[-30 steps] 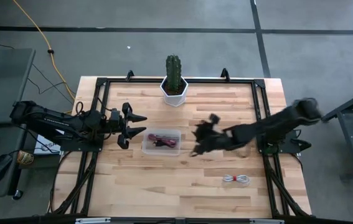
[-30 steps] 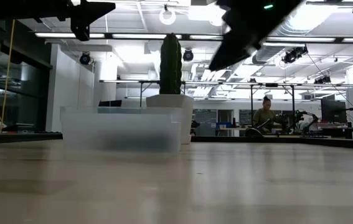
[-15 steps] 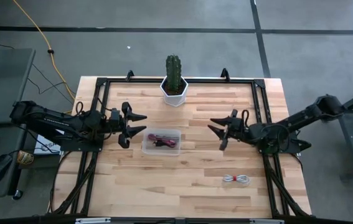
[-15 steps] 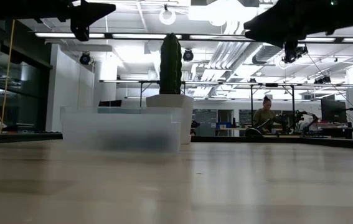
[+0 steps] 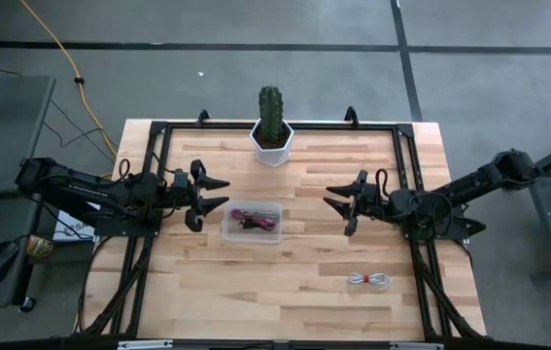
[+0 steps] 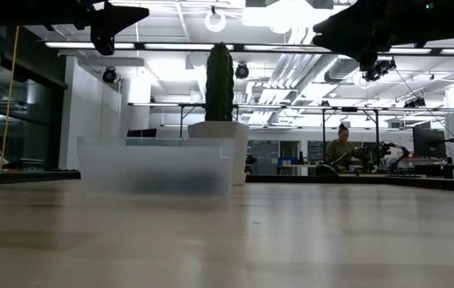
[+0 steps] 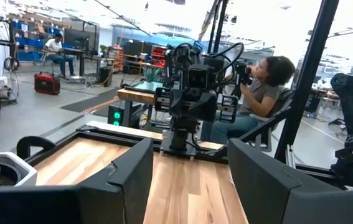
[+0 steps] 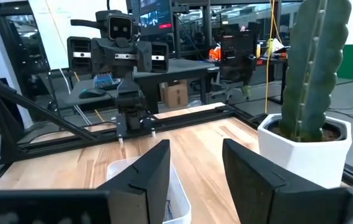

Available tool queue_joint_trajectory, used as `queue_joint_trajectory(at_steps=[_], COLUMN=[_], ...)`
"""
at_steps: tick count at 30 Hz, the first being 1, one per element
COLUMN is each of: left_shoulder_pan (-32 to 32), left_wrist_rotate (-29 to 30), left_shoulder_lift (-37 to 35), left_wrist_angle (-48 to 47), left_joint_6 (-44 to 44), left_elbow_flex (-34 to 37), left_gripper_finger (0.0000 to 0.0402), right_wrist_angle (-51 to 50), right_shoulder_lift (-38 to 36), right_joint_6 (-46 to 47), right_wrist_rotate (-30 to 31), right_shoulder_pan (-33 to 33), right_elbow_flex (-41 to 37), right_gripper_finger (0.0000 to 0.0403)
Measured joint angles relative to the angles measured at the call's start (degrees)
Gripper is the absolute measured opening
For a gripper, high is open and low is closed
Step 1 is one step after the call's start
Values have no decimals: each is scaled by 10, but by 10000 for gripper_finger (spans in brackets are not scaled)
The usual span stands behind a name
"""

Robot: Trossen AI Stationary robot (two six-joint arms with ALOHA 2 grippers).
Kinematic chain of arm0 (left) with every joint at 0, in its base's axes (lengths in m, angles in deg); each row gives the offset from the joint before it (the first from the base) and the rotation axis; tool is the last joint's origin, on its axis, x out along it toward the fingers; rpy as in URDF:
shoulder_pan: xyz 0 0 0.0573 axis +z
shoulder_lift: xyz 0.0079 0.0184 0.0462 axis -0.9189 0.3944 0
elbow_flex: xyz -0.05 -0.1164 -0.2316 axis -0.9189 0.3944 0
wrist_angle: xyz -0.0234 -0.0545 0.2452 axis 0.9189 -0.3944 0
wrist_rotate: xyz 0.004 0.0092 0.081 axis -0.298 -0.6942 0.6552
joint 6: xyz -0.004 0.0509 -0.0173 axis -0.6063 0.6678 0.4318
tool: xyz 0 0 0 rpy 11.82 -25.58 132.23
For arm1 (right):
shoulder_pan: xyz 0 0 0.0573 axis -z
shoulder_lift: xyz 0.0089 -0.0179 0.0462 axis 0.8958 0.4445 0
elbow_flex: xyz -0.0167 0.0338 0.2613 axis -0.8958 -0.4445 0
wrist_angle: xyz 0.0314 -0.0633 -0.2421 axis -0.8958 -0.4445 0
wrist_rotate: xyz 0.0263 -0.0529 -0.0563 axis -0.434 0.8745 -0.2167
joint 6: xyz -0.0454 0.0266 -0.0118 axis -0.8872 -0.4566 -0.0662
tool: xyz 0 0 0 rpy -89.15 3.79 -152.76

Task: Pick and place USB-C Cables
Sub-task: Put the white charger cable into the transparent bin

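Note:
A clear plastic box (image 5: 253, 221) sits mid-table with a dark red cable bundle (image 5: 249, 218) lying inside; other bundles in it cannot be made out. A whitish cable bundle (image 5: 369, 281) lies flat on the wood toward the near right. My left gripper (image 5: 224, 192) hovers open just left of the box, fingers level and pointing at it. My right gripper (image 5: 328, 196) hovers open to the right of the box, also level and facing it. In the right wrist view the box (image 8: 123, 169) shows beyond my open right gripper (image 8: 195, 177).
A cactus in a white pot (image 5: 272, 126) stands at the far edge behind the box. A black frame (image 5: 406, 165) runs round the table. A yellow cord (image 5: 61, 49) lies on the floor off the table. A person (image 7: 260, 93) sits beyond the right side.
The right gripper has drawn back from just right of the box toward the table's right edge, rising and tipping from a downward slant to level. It has been almost still for the last half second. The left arm, box and cables have stayed put.

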State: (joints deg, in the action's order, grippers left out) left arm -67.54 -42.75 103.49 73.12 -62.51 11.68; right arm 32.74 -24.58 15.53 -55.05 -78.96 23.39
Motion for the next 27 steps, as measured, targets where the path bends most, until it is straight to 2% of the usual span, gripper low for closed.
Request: queue_joint_trajectory(at_steps=[12,27], left_shoulder_pan=[0,0], left_wrist_rotate=[0,-4], left_shoulder_lift=[0,0], left_wrist_angle=[-13,-26], left_joint_6=[-3,-15], left_elbow_flex=[0,0], left_gripper_finger=[188,188], right_wrist_angle=[0,-4], right_shoulder_lift=[0,0], right_joint_6=[37,37], right_wrist_rotate=[-1,0], right_shoulder_pan=[0,0], right_elbow_flex=[0,0], right_gripper_finger=[138,138])
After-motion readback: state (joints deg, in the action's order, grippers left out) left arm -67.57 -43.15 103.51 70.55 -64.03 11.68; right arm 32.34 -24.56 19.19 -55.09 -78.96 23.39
